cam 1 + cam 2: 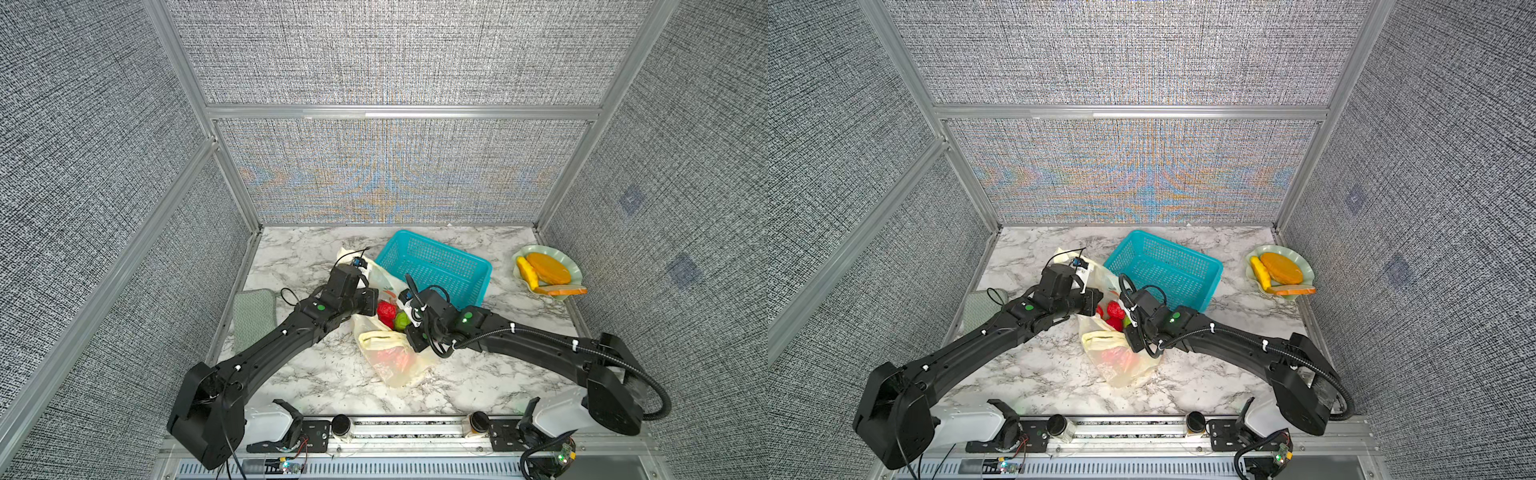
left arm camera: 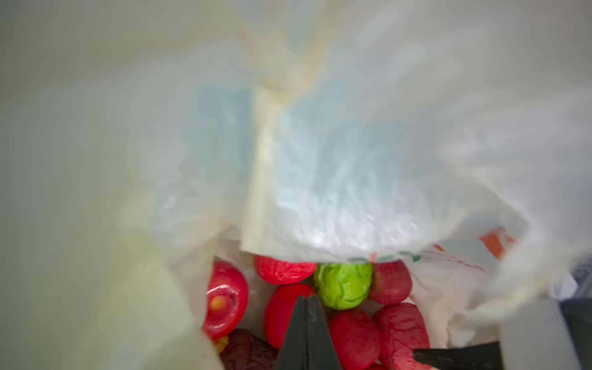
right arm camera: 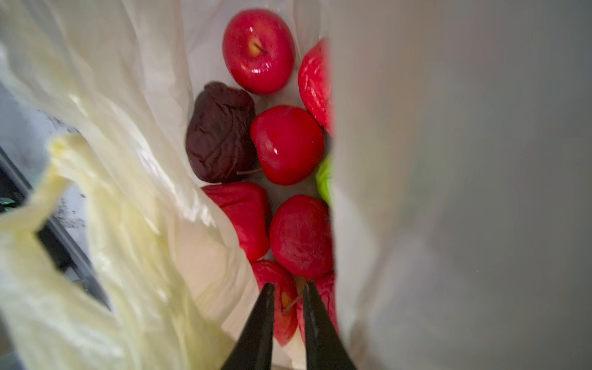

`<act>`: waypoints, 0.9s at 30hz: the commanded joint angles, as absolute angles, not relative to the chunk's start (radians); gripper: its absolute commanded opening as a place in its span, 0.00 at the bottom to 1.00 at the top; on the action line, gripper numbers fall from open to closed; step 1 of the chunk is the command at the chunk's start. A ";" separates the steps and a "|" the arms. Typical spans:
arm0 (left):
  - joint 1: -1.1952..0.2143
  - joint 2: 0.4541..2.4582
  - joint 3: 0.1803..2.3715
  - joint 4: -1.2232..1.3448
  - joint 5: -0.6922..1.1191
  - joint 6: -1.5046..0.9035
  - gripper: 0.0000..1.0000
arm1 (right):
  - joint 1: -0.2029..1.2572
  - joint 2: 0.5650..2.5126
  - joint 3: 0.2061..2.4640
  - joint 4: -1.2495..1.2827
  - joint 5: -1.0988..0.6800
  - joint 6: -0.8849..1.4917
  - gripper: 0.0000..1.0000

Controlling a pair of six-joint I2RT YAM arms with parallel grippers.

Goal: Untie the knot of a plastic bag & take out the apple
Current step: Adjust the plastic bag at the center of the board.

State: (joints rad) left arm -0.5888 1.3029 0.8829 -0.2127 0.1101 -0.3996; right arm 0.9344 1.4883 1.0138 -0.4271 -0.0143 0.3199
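Far left on the white marbled tabletop (image 1: 316, 386): a folded grey-green woven cloth (image 1: 254, 316), flat and soft, apart from the work. Next, the left tool (image 2: 304, 302) at the left side of the bag mouth, black wedge jaws pressed together; impossible to tell whether thin film is nipped between them.

In the middle of the tabletop, the thin translucent pale yellow plastic bag with orange fruit print (image 1: 395, 368), crumpled, slack and glossy. No knot to be seen. Pale yellow handle strips (image 1: 380, 338) lying loose and folded, so untying judged as done and taking-out as the step in hand. Inside, several round red fruits, a dark brown wrinkled fruit (image 3: 221, 131) and a wrinkled green ball (image 2: 342, 285).

Then the right tool (image 3: 288, 288), also inside, jaws a little apart above the fruits; no firm hold visible. Next move, probably: go down, close gently on the smooth, slippery apple, lift straight up, keep clear of clinging film.

Further right, a teal plastic mesh basket (image 1: 442, 248), then a pale green wavy plate (image 1: 536, 249) with toy food.
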 commanded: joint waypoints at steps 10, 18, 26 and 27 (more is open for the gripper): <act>-0.490 1.387 0.821 -0.170 0.071 -0.382 0.00 | 0.969 1.473 0.934 -0.609 -0.051 0.387 0.20; -0.431 1.386 0.791 -0.224 0.017 -0.371 0.00 | 0.969 1.497 0.890 -0.694 0.026 0.426 0.20; -0.402 1.368 0.768 -0.224 0.045 -0.368 0.00 | 0.939 1.577 0.988 -0.631 0.102 0.383 0.27; -0.401 1.364 0.770 -0.231 0.041 -0.368 0.00 | 0.934 1.593 1.012 -0.615 0.114 0.366 0.27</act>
